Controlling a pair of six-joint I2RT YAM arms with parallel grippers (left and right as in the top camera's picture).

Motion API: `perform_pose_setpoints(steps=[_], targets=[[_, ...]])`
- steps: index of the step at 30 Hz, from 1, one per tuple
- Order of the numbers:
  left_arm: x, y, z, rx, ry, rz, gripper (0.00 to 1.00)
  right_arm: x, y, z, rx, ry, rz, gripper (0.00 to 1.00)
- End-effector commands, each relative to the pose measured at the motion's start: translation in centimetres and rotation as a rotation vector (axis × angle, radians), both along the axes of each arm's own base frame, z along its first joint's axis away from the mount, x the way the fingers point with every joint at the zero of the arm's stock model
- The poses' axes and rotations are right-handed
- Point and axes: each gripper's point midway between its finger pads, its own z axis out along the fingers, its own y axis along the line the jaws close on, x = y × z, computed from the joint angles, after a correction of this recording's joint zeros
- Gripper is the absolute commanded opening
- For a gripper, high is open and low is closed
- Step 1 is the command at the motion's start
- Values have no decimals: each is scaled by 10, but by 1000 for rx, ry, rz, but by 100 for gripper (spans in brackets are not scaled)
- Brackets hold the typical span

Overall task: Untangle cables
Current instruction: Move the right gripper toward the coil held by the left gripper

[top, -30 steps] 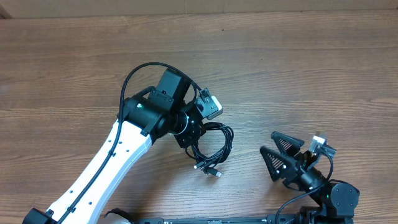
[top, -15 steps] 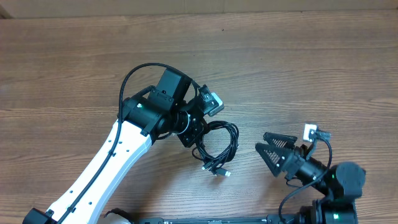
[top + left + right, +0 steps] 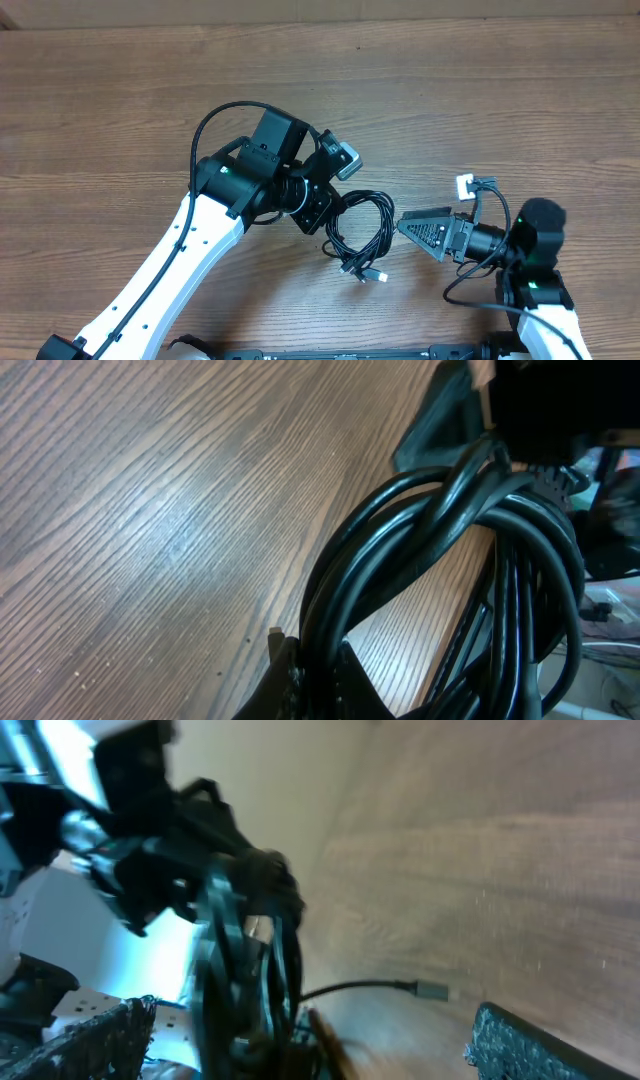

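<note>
The cables [image 3: 362, 226] are a bundle of thin black loops, with their plug ends [image 3: 371, 272] hanging above the wood. My left gripper [image 3: 322, 211] is shut on the bundle's left side. The left wrist view shows the glossy loops [image 3: 430, 550] rising out of the closed fingers [image 3: 290, 685]. My right gripper [image 3: 402, 224] is open, pointing left, just right of the loops and apart from them. In the right wrist view the bundle [image 3: 250, 960] hangs ahead between the textured pads [image 3: 535, 1045]. A silver-tipped plug [image 3: 432, 989] sticks out to the right.
The wooden table [image 3: 480, 90] extends all round the two arms. The left arm's white link [image 3: 175, 260] runs diagonally from the bottom left. A thick black arm wire [image 3: 215, 120] arcs above the left wrist.
My right arm has swung left toward the cables, its open jaws now close to the loops. The left gripper has shifted the bundle slightly to the right.
</note>
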Motion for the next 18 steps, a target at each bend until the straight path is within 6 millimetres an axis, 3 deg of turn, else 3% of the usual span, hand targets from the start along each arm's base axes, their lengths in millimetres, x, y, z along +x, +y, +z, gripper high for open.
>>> perform_pose_setpoints(steps=[1,6,9,18], targets=[[4,-7,9,-51,28,34,4,-4,9,-2,14,24,79,100],[4,-7,10,-56,61,74,4,-14,28,-10,6,33,169,99],[6,-6,9,-49,53,79,4,-21,37,-11,-12,-22,212,89],[11,-8,12,-73,94,151,4,-19,37,-11,-13,-5,199,70]])
